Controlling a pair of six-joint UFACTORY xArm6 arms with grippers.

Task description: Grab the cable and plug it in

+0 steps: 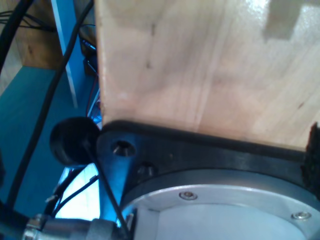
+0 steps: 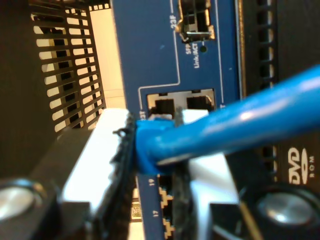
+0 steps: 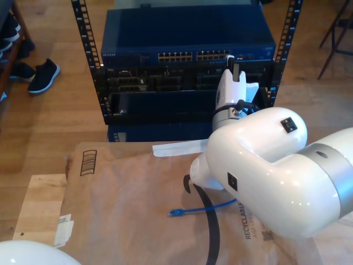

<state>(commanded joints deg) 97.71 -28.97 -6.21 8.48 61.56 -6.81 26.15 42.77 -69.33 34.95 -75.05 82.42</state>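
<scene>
The cable (image 2: 240,125) runs bright blue out of my second gripper (image 2: 155,145), whose pads (image 2: 107,150) are pinched on it just behind its plug end. The plug tip sits right at a pair of ports on the blue switch panel (image 2: 150,45), below the port marked 23F; I cannot tell whether it is seated. In the exterior view the cable's other end (image 3: 175,212) lies loose on the brown paper (image 3: 121,204) covering the table, and its blue line disappears under the white arm (image 3: 265,165). That arm reaches to the blue switch (image 3: 187,38) in the black rack (image 3: 182,83), at the port row towards the exterior view's right.

My first wrist view looks at a pale wooden board (image 1: 210,65) and a black flange with a metal ring; my first gripper is spread.

The rack stands on a wooden floor (image 3: 49,116), with dark shoes (image 3: 41,74) at the exterior view's left.
</scene>
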